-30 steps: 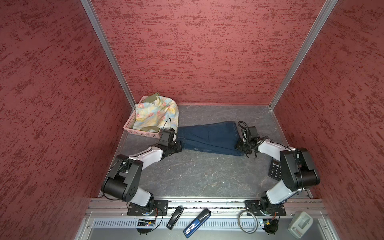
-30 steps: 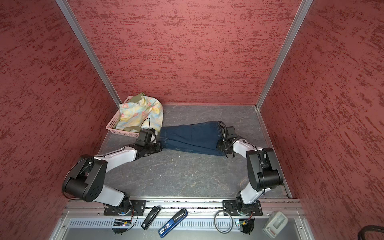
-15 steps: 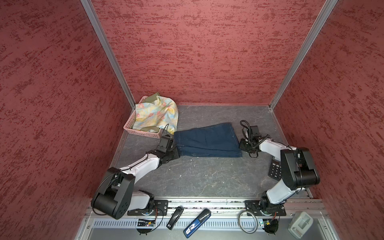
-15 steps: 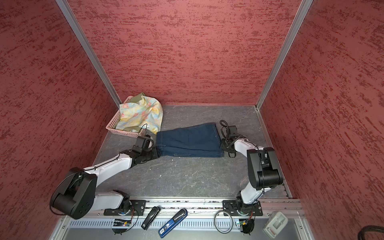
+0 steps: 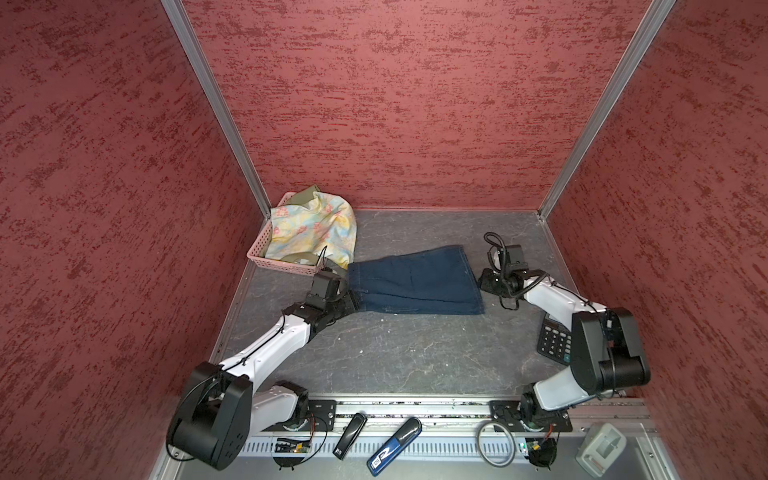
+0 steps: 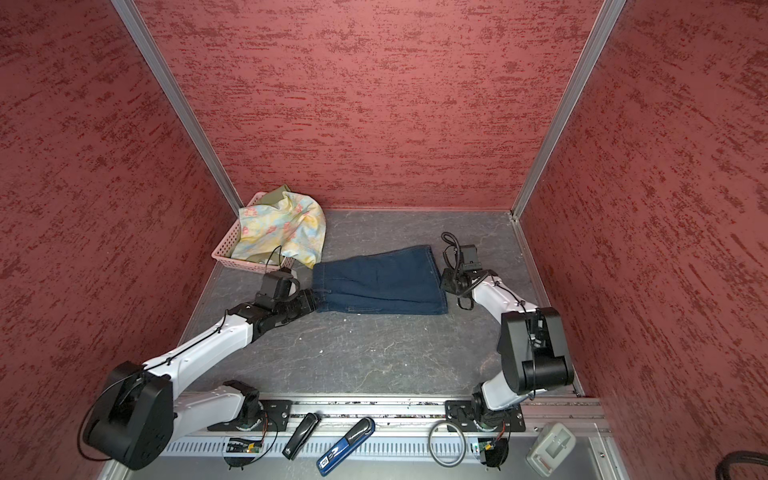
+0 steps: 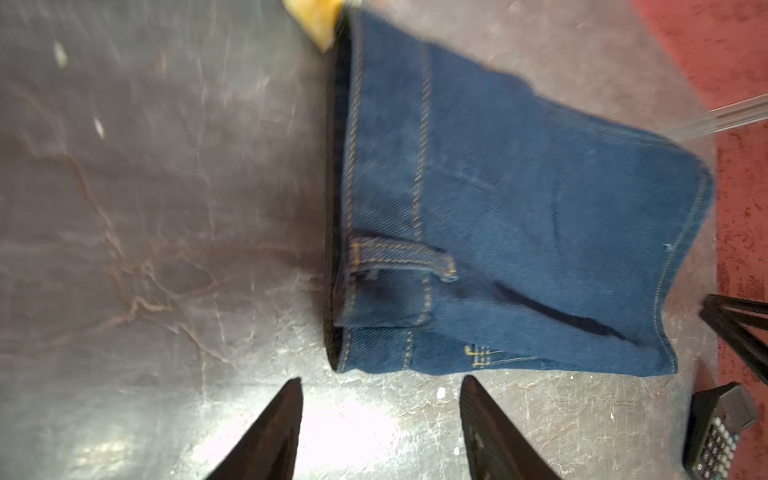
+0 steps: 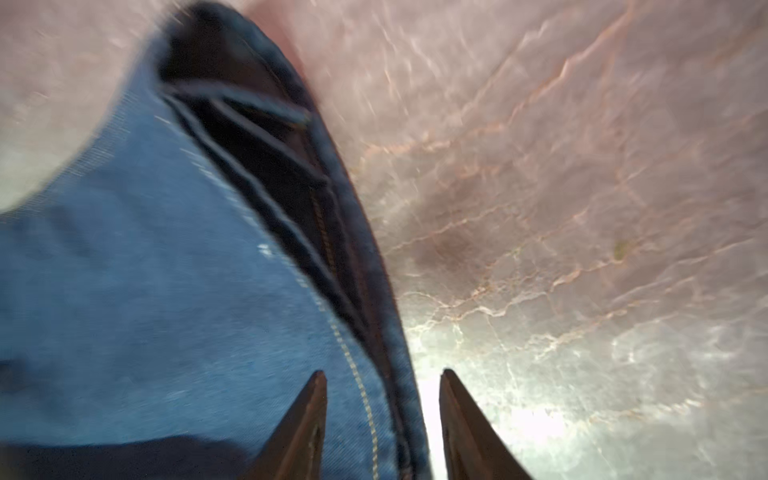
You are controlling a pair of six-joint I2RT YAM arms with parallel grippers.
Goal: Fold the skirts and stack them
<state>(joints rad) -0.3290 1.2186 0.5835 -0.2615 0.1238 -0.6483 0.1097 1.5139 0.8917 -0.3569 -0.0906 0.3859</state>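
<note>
1. My left gripper (image 7: 381, 378) stood spread with nothing between its fingers, over bare table (image 7: 166, 208) just beside the waistband corner of the denim skirt (image 7: 519, 208).
2. My right gripper (image 8: 382, 372) was spread too. The denim skirt's hem edge ran between its fingers, unclamped.
3. The denim skirt lay folded flat mid-table, between both grippers.
4. The flowered skirt (image 5: 311, 228) and green skirt (image 5: 307, 194) sat heaped in the pink basket (image 5: 266, 259) in the far left corner.

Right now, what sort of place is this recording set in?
Probably a lab test booth, not a home: red panels in aluminium framing enclose a grey tabletop, with a left arm and right arm bolted to a front rail.
</note>
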